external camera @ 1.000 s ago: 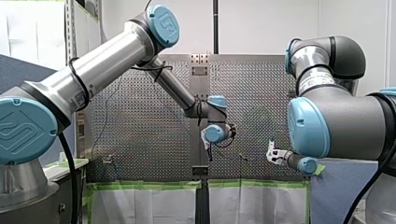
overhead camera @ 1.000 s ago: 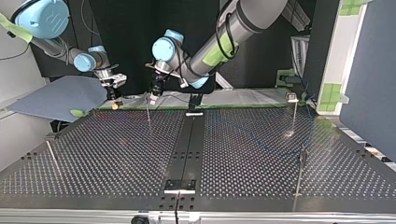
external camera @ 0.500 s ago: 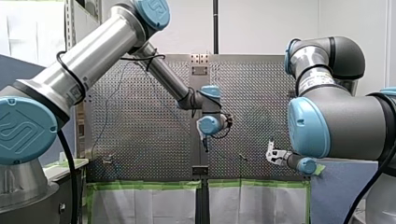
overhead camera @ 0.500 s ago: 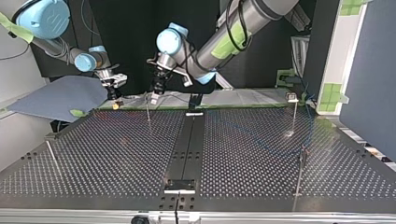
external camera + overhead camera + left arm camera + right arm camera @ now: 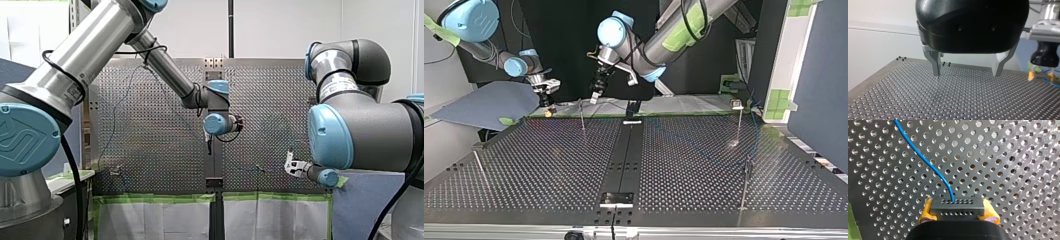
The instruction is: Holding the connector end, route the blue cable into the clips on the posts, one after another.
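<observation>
Blue cable (image 5: 923, 157) comes out of the connector (image 5: 957, 209) and runs off over the perforated bench (image 5: 1010, 170). The connector is clenched between the yellow pads (image 5: 925, 213) of my right end effector (image 5: 957, 203). In the top view that end effector sits at the bench's far left corner, same spot as a second ago, no change.

What moved is my left end effector (image 5: 595, 96). It has lifted and drifted toward the top view's right, off the thin post (image 5: 582, 114) it was hanging just over. It's now up beside the post top and apart from it. The front view agrees, showing it higher and further left than before. In the left wrist view its metal fingers (image 5: 935, 63) are spread, released, nothing between them, bench beneath.
</observation>
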